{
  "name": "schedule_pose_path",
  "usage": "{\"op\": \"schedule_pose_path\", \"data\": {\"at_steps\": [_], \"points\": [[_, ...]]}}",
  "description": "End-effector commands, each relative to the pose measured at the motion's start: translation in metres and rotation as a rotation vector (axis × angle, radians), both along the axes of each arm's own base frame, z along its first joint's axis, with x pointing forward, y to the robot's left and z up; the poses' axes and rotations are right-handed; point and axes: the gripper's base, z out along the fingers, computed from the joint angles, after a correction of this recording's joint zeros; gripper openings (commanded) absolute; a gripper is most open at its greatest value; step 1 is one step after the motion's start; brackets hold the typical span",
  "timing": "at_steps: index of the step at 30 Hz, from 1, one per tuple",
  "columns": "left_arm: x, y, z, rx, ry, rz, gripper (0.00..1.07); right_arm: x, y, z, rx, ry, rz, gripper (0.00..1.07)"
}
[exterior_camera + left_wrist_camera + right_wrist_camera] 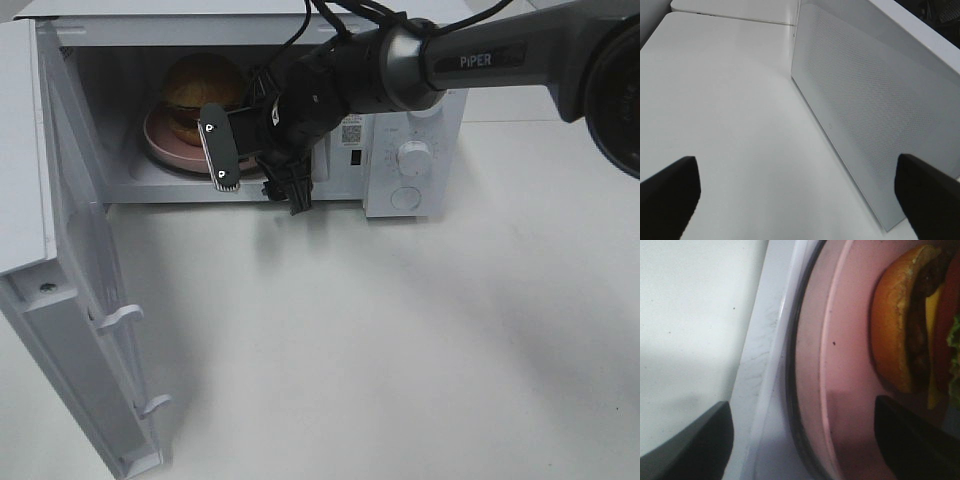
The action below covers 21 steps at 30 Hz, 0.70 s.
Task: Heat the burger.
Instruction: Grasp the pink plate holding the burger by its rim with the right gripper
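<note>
Right gripper [802,440] at the mouth of the open microwave [415,110], jaws parted wide, one finger [695,442] outside over the white sill and the other [912,435] inside above the pink plate [847,365]; rim of the plate lying between the two, nothing clamped, contact with the plate not discernible. Burger [200,95] just beyond the inner finger, seated on the plate inside the cavity: glossy golden-brown bun, dark patty, yellow cheese slice, a ruffle of green lettuce at the edge. Plate smooth, round, matte pink with a shallow raised lip, resting on a darker circular turntable edge. Microwave casing white, boxy, with two round dials on its front panel; door [90,300] swung fully out, hinged on the side away from the dials, with two moulded latch hooks on its free edge.

Left gripper [800,200] well away from the burger, jaws spread fully, dark blunt fingertips [670,192] at the two lower corners of its wrist view, nothing between them but bare white counter [725,110]. Just ahead of these jaws, a flat grey panel with fine perforated dot texture.
</note>
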Motion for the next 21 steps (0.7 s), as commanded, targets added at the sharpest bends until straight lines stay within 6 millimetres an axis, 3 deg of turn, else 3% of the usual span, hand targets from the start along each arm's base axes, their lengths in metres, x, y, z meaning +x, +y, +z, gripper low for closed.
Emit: {"op": "schedule_pose_path", "data": {"at_steps": [1, 6, 7, 8, 9, 11, 13, 15, 21], "points": [[-0.0026, -0.0001, -0.0001, -0.006, -0.017, 0.005, 0.98, 0.0016, 0.0014, -0.0055, 0.022, 0.013, -0.012, 0.66], [-0.0026, -0.0001, -0.0001, -0.006, -0.017, 0.005, 0.98, 0.0023, 0.0033, -0.0078, 0.037, 0.009, -0.011, 0.52], [-0.0026, -0.0001, -0.0001, -0.006, -0.017, 0.005, 0.98, 0.0023, 0.0033, -0.0078, 0.037, 0.009, -0.011, 0.41], [-0.0026, -0.0001, -0.0001, -0.006, -0.017, 0.005, 0.98, 0.0023, 0.0033, -0.0078, 0.037, 0.009, -0.011, 0.41], [-0.0026, -0.0001, -0.0001, -0.006, -0.017, 0.005, 0.98, 0.0022, 0.0032, -0.0080, 0.035, 0.011, -0.011, 0.27], [-0.0026, -0.0001, -0.0001, -0.006, -0.017, 0.005, 0.98, 0.0020, 0.0029, -0.0083, 0.031, 0.015, -0.012, 0.21], [-0.0026, -0.0001, -0.0001, -0.006, -0.017, 0.005, 0.98, -0.0003, 0.0050, -0.0088, 0.027, 0.021, -0.009, 0.07], [-0.0026, -0.0001, -0.0001, -0.006, -0.017, 0.005, 0.98, -0.0020, 0.0068, -0.0090, 0.021, 0.023, -0.002, 0.00], [-0.0026, -0.0001, -0.0001, -0.006, -0.017, 0.005, 0.98, -0.0047, 0.0050, -0.0095, -0.024, 0.045, 0.022, 0.00]]}}
